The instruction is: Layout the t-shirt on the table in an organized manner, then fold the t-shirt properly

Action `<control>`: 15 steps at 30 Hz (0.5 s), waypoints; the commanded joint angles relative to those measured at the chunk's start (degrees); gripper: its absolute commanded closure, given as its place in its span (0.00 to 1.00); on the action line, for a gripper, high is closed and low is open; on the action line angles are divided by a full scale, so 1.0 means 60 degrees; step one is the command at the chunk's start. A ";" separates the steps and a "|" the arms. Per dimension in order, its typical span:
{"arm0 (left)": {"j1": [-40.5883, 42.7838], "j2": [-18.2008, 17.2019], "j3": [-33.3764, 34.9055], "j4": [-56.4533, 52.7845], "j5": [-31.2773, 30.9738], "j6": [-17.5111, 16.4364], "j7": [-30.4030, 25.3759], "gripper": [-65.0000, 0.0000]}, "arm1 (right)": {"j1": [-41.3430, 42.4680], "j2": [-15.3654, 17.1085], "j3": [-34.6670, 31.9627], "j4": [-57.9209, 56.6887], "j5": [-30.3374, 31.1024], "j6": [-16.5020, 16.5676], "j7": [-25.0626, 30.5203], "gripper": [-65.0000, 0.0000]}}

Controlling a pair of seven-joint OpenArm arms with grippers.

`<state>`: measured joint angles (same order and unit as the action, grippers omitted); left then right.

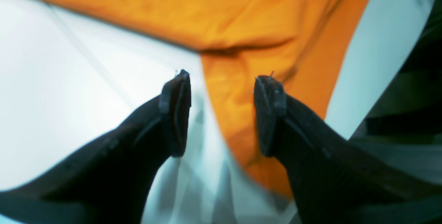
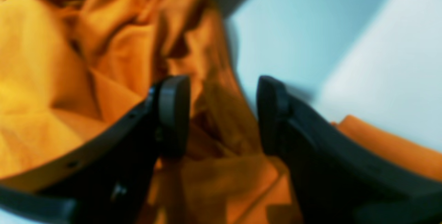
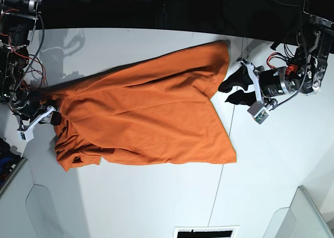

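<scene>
The orange t-shirt point(image 3: 146, 112) lies spread across the white table point(image 3: 156, 196), smoother on its right half and bunched at its left end. My left gripper point(image 3: 223, 92) stands open at the shirt's right edge. In the left wrist view its fingers point(image 1: 176, 113) straddle the border of the orange cloth point(image 1: 241, 17) and the bare table point(image 1: 69, 79), gripping nothing. My right gripper point(image 3: 54, 116) is at the crumpled left end. The right wrist view shows it point(image 2: 222, 113) open, with rumpled folds of the t-shirt point(image 2: 51, 79) between and beneath the fingers and the table point(image 2: 345, 44) beyond.
A thin dark seam point(image 3: 224, 159) crosses the table right of the middle. A dark slot point(image 3: 203, 233) sits at the near edge. Cables and arm hardware point(image 3: 15, 39) crowd the far left corner, and the left arm's motor point(image 3: 276, 84) stands at the right.
</scene>
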<state>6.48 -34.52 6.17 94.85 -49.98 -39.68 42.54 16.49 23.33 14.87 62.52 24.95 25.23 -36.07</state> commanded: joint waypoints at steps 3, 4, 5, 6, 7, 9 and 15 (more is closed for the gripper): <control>0.0069 0.0342 -0.0076 0.0011 0.0251 -0.0053 -0.0197 0.51 | 0.0127 -0.0051 0.0058 0.0120 -0.0426 0.0084 -0.0004 0.55; 0.0084 0.0503 -0.0076 -0.0117 0.0306 -0.0053 -0.0197 0.51 | 0.0127 -0.0084 0.0058 0.0120 -0.0506 0.0084 -0.0004 0.59; 0.0084 0.0637 -0.0076 -0.0295 0.0306 -0.0053 -0.0200 0.51 | 0.0127 -0.0087 0.0058 0.0120 -0.0528 0.0087 -0.0004 0.65; 0.0084 0.0758 -0.0076 -0.0495 0.0302 -0.0053 -0.0197 0.51 | 0.0131 -0.0076 0.0058 0.0120 -0.0525 0.0087 0.0000 0.71; 0.0084 0.0867 -0.0076 -0.0707 0.0302 -0.0053 -0.0197 0.51 | 0.0131 -0.0069 0.0058 0.0120 -0.0554 0.0084 0.0007 0.77; 0.0084 0.1005 -0.0076 -0.1137 0.0306 -0.0053 -0.0193 0.51 | 0.0135 -0.0040 0.0062 0.0120 -0.0783 0.0084 0.0186 0.88; 0.0080 0.0849 -0.0080 -0.1894 0.0521 -0.0053 -0.0197 0.51 | 0.0146 0.0339 0.0062 0.0120 -0.1373 0.0080 0.1031 1.00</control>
<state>7.25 -28.32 6.02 83.42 -49.06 -40.86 39.90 16.16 23.86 14.96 62.54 16.56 25.54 -31.16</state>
